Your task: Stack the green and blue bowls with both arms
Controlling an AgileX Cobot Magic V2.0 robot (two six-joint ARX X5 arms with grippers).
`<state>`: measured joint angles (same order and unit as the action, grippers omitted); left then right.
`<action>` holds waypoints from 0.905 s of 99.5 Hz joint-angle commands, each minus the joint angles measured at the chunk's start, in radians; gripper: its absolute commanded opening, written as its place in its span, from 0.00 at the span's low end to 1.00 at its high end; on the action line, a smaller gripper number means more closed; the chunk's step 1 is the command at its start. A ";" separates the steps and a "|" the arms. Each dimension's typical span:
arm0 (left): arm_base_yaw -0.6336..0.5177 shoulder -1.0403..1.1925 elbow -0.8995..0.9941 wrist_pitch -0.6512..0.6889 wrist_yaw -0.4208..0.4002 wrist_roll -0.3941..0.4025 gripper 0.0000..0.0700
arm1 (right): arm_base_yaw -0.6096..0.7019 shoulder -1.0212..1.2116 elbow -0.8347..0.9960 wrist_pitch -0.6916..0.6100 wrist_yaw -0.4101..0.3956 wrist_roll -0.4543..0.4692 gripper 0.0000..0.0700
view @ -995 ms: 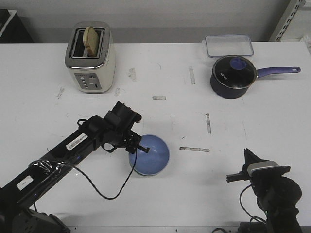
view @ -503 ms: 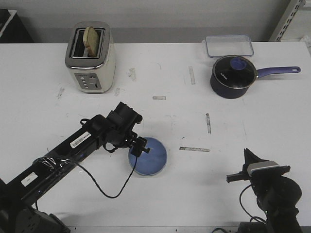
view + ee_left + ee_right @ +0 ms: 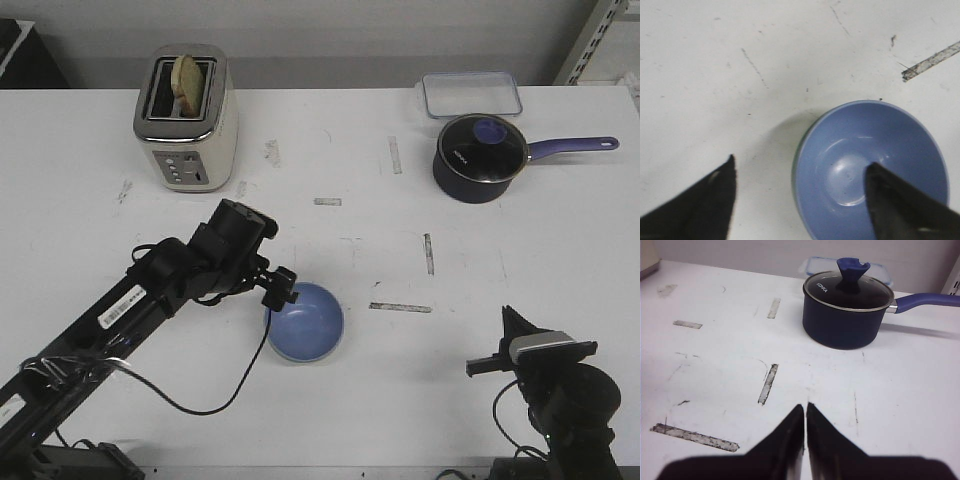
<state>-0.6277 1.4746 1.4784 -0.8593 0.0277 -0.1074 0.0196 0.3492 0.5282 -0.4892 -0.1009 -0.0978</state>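
Note:
The blue bowl (image 3: 305, 321) sits upright on the white table, a little left of centre near the front. In the left wrist view a thin green edge of the green bowl (image 3: 795, 156) shows under the blue bowl (image 3: 875, 150), so the blue one is nested in it. My left gripper (image 3: 281, 291) (image 3: 801, 162) is open and straddles the bowl's left rim, one finger above the inside and one above the table, holding nothing. My right gripper (image 3: 508, 316) (image 3: 805, 405) is shut and empty, low at the front right, far from the bowls.
A cream toaster (image 3: 186, 118) with bread in it stands at the back left. A dark navy saucepan (image 3: 480, 158) with a glass lid and purple handle is at the back right, with a clear lidded container (image 3: 471, 93) behind it. Worn tape marks (image 3: 400, 307) dot the table.
The left gripper lowered the blue bowl, which looked larger and raised a second ago, then opened and let it go. The left arm drew back slightly to the left. The right arm stayed still.

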 commanded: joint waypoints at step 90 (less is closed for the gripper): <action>0.425 -1.053 -0.774 0.466 -0.137 0.051 0.00 | 0.009 0.006 0.007 0.010 -0.003 -0.004 0.00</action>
<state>-0.2150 0.5011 0.7353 -0.4171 -0.1291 -0.0662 0.0212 0.3492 0.5282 -0.4885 -0.1028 -0.0978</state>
